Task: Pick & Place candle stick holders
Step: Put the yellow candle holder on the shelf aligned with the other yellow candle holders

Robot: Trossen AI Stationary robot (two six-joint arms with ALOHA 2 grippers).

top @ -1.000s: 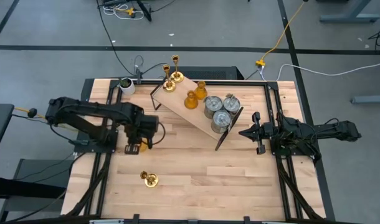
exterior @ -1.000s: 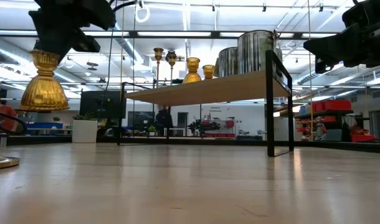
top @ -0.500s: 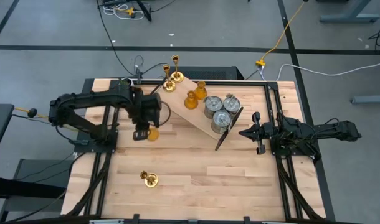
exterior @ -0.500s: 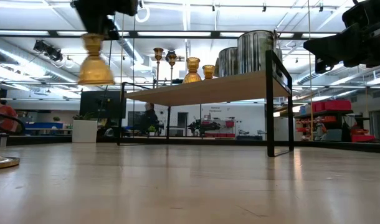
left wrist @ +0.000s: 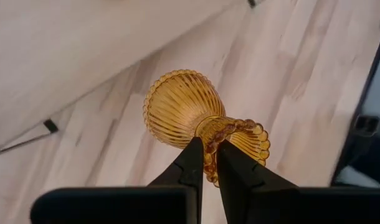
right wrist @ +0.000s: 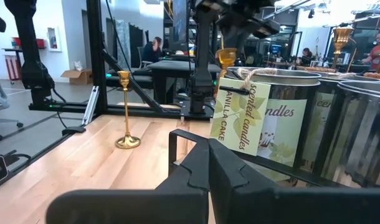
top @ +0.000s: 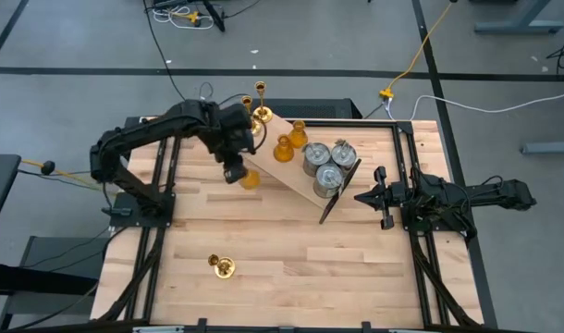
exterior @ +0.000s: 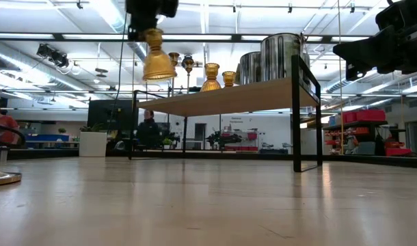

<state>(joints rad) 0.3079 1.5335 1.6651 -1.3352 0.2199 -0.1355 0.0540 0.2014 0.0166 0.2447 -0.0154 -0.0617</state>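
Left hand carries an amber holder in the air beside the raised shelf.

The wooden surface (top: 291, 240) bears a slanted shelf (top: 263, 162) holding three grey cylinders (top: 326, 164), two amber holders (top: 290, 141) and two brass sticks (top: 256, 111). The right hand (top: 361, 197), fingers pressed together on nothing, waits just beside the shelf's end, near the cylinders. The left hand (top: 234, 172) is clamped on the beaded neck of a third amber holder (left wrist: 190, 118), held above the surface close to the shelf's near edge. A lone brass stick (top: 221, 266) stands well apart on the surface.
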